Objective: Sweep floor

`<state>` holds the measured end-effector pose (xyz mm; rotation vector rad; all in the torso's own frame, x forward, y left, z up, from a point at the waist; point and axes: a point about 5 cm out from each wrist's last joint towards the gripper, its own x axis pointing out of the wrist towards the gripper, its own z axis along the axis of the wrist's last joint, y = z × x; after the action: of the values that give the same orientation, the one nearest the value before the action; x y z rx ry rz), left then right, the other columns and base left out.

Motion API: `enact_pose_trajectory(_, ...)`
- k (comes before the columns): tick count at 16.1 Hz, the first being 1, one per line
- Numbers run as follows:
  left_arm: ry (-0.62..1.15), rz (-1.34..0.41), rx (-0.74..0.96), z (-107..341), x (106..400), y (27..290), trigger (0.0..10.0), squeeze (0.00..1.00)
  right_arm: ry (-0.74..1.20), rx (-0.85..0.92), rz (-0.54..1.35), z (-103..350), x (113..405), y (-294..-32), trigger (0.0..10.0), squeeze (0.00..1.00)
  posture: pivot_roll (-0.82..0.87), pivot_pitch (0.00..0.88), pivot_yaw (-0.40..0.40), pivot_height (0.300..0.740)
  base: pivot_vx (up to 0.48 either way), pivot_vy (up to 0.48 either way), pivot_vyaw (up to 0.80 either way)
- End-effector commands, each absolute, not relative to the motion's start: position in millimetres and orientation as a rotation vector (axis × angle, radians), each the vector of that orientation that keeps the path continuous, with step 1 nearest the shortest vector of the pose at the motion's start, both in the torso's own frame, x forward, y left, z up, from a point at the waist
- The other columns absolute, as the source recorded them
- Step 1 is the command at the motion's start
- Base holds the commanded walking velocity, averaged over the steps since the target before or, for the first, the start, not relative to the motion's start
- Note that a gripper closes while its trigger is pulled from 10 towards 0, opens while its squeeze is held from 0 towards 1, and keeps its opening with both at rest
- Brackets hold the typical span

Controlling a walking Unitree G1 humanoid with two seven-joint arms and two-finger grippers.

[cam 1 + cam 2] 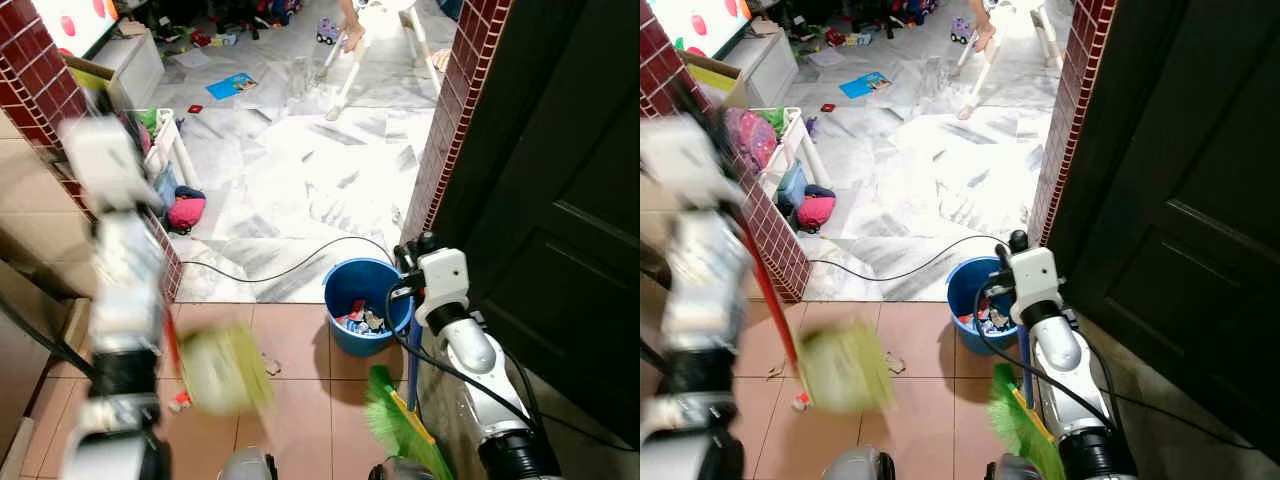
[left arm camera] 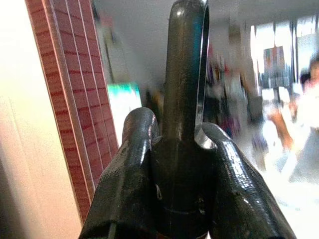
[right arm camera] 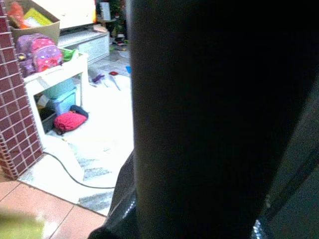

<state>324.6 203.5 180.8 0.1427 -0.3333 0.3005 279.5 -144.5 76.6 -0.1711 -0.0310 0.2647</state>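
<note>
My left arm is blurred with motion. Its gripper [image 2: 174, 132] is shut around a dark loop-ended handle [image 2: 185, 64]. That handle's red stick [image 1: 765, 290] ends in a blurred yellow-green head [image 1: 222, 368] low over the terracotta tiles. My right gripper [image 1: 407, 264] is beside the blue bucket, shut on a blue pole [image 1: 413, 345] that runs down to a green bristled head [image 1: 398, 420]. In the right wrist view the pole [image 3: 209, 114] is a dark column up close. Small scraps [image 1: 270, 367] lie on the tiles.
A blue bucket [image 1: 345, 283] holds mixed rubbish. A black cable [image 1: 290, 265] crosses the marble floor. Brick pillars [image 1: 445, 130] frame the doorway and a dark door [image 1: 560, 200] stands right. Toys, a pink bag [image 1: 186, 212], shelving and a person's legs by a white chair [image 1: 350, 40] lie beyond.
</note>
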Motion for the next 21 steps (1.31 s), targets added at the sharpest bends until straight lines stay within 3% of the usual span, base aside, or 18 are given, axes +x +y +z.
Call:
enact_pose_trajectory(1,-0.313,0.301,0.111,175,325,198,10.0,0.0,-0.052,-0.171,0.274,80,281,-142,10.0,0.0,-0.06,0.0,0.052,0.74,0.0,0.0,0.0)
enact_pose_trajectory(7,-0.156,0.249,0.084,124,317,171,10.0,0.0,-0.076,-0.213,0.259,91,288,-145,10.0,0.0,-0.08,0.0,0.036,0.74,0.0,0.0,0.8)
enact_pose_trajectory(10,-0.006,0.163,0.065,81,294,159,10.0,0.0,-0.083,-0.177,0.176,85,285,-149,10.0,0.0,-0.07,0.0,0.067,0.74,0.0,0.0,0.0)
enact_pose_trajectory(14,0.048,0.16,0.021,60,282,156,10.0,0.0,-0.128,-0.185,0.105,97,290,-158,10.0,0.0,-0.03,0.0,0.033,0.74,0.0,0.0,0.0)
enact_pose_trajectory(17,0.07,0.22,-0.02,53,275,160,10.0,0.0,-0.131,-0.173,0.14,102,303,-155,10.0,0.0,-0.01,0.0,-0.006,0.74,0.0,0.412,0.0)
enact_pose_trajectory(21,0.109,0.073,-0.08,47,270,146,10.0,0.0,-0.145,-0.183,0.142,105,304,-153,10.0,0.0,-0.04,0.0,0.018,0.74,0.0,0.48,0.0)
